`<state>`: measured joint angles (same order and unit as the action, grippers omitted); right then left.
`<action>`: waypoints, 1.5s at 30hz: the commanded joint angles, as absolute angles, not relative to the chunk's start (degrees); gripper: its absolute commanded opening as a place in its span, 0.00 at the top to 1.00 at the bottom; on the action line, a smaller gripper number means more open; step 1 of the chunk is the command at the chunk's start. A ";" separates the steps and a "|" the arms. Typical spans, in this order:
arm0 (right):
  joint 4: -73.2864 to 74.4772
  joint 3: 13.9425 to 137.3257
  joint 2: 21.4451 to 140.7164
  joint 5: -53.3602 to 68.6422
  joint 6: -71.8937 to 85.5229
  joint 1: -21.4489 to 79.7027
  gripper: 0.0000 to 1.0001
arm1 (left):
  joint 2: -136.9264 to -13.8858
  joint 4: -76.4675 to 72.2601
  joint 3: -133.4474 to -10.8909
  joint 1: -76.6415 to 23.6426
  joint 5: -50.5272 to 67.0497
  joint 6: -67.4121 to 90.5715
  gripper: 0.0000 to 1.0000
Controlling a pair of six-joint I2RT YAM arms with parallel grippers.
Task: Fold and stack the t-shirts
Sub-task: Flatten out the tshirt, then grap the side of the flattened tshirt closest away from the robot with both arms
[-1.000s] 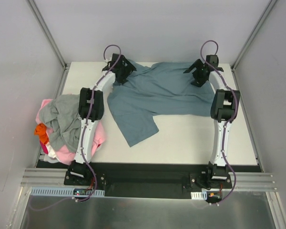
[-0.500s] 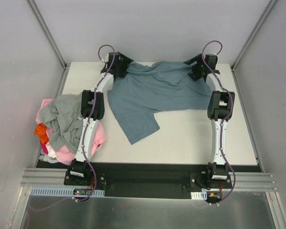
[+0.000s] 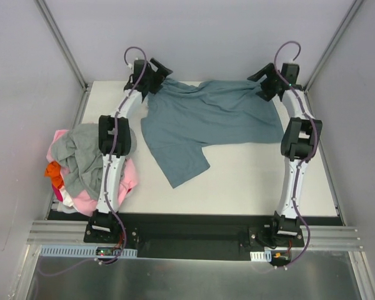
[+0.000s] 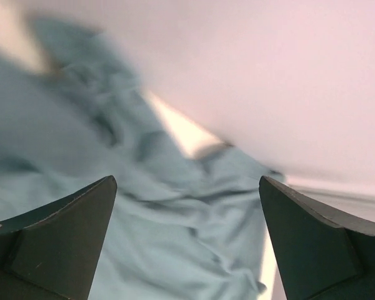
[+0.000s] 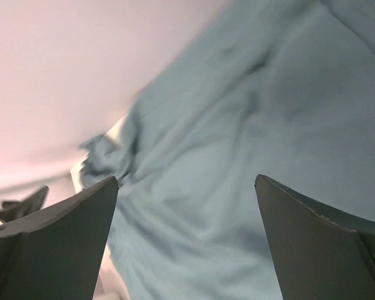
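Two open, empty hands now: my left hand (image 3: pixel 155 69) and right hand (image 3: pixel 264 81) just lifted off the blue shirt (image 3: pixel 206 122) and backed toward the far corners. It's spread over the far surface (image 3: pixel 256 181), so folding can start; other shirts (image 3: pixel 81 162) sit piled left.

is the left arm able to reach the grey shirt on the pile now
Probably yes: the grey shirt lies uncovered atop the pile beside the left arm, and the left hand is open, empty.
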<state>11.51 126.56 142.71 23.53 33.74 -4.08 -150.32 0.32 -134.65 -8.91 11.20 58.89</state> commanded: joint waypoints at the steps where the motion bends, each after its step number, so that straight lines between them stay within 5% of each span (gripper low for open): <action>1: 18.86 126.67 122.89 25.94 19.62 -4.39 0.04 | -131.24 -5.27 -131.96 -8.44 17.13 51.33 0.01; 7: 23.46 104.89 102.42 19.18 13.63 -5.44 0.04 | -110.07 -3.88 -103.87 -11.59 16.80 48.79 0.02; 12: 29.34 81.89 87.75 15.04 13.71 -8.78 0.04 | -86.87 6.05 -79.67 -22.20 0.74 48.68 0.04; 19: 29.63 63.47 80.69 13.71 17.39 -15.72 0.04 | -66.63 11.85 -49.51 -37.77 -16.86 73.19 0.13; 27: 22.16 60.29 86.03 12.65 24.16 -16.17 0.03 | -69.51 32.06 -45.79 -46.23 -19.34 98.16 0.23; 45: 24.26 64.07 89.83 8.18 20.92 -16.61 0.10 | -84.90 37.53 -48.60 -51.06 -15.47 103.62 0.44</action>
